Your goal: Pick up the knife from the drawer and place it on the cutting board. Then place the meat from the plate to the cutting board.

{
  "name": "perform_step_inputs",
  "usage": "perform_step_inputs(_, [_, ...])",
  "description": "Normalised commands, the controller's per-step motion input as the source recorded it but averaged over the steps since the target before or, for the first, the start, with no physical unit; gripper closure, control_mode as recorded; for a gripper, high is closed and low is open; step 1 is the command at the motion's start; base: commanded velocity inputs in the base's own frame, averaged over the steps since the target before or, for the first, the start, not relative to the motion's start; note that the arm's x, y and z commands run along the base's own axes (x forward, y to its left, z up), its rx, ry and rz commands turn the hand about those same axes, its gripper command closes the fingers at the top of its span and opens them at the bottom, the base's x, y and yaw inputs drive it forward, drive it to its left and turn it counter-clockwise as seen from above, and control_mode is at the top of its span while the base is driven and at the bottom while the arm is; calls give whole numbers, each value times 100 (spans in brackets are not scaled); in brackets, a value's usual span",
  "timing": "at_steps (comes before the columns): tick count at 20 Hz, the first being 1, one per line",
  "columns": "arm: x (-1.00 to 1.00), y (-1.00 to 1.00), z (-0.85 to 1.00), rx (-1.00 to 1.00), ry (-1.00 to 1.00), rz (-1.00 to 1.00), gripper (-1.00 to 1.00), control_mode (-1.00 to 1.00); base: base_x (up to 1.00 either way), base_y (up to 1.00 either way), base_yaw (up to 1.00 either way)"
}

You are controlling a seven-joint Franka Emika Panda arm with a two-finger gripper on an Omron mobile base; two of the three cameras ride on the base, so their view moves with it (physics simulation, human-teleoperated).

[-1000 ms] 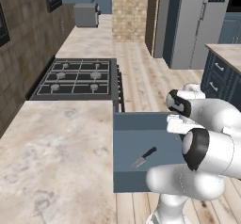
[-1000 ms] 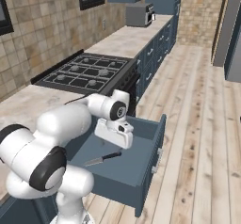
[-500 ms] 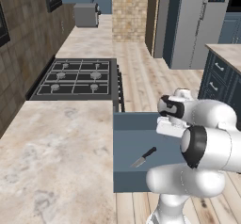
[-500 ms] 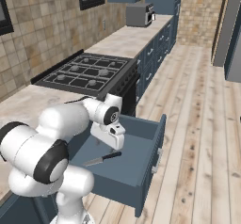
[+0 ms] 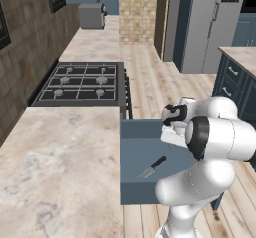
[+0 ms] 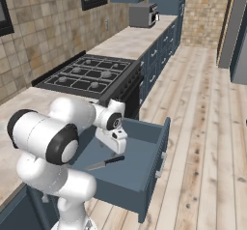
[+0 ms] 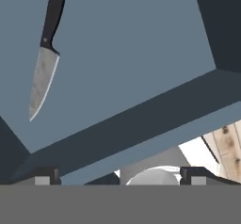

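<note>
The gripper point(image 7: 117, 173), jaws spread wide and empty, hangs over the open drawer point(image 7: 141, 53); the knife point(image 7: 44, 58) lies at eleven o'clock.

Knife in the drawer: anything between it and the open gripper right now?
Nothing visible. The knife lies alone on the bare floor of the open drawer, and the gripper hangs above that floor, jaws open.

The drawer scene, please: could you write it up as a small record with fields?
drawer: pulled open, below the counter edge, beside the stove
knife: lies flat on the drawer floor, alone, black handle and bare blade
gripper: open, above the drawer, holds nothing, apart from the knife
counter: pale stone top
task stage: knife not yet grasped
</note>
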Motion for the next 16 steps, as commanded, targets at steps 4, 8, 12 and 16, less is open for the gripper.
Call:
perform_step_inputs(4, [32,0,-32,0,0,0,-100,-100,0,0,0])
perform_step_inputs(8, [30,0,-41,0,0,0,-100,-100,0,0,0])
perform_step_inputs(12, [34,0,-37,-3,0,-1,-100,-100,0,0,0])
perform_step_inputs(16, [32,0,-29,-3,-4,-2,-100,-100,0,0,0])
